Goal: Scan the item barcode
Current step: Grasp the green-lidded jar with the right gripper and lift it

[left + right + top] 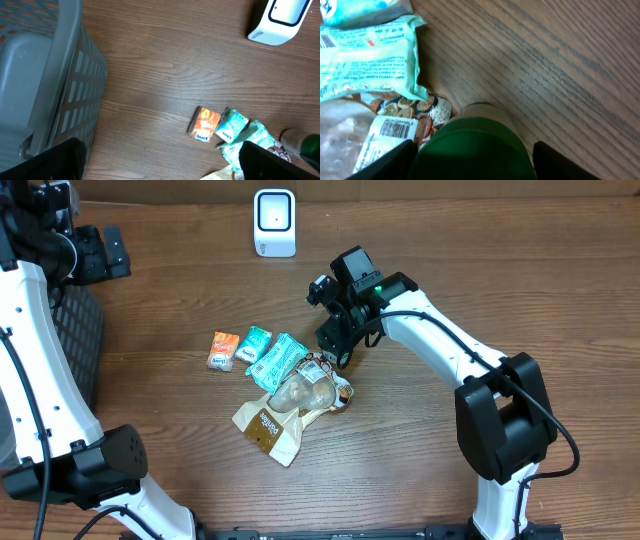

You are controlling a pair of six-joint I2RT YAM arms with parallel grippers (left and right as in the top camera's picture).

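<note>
The item between my right gripper's [472, 161] fingers is a jar with a green lid [470, 147]. The fingers stand close on both sides of the lid, with a thin gap still showing at the right one, so the gripper is open around it. From overhead the right gripper [338, 360] hangs over the right end of the pile of packets. The white scanner [274, 222] stands at the table's far edge. My left gripper [160, 162] is open and empty, high over bare wood by the basket [45, 75].
The pile holds an orange packet [222, 350], two teal packets [270, 352], and a brown paper snack pouch [270, 428] with a clear window and a barcode label. A grey slatted basket [85, 340] stands at the left edge.
</note>
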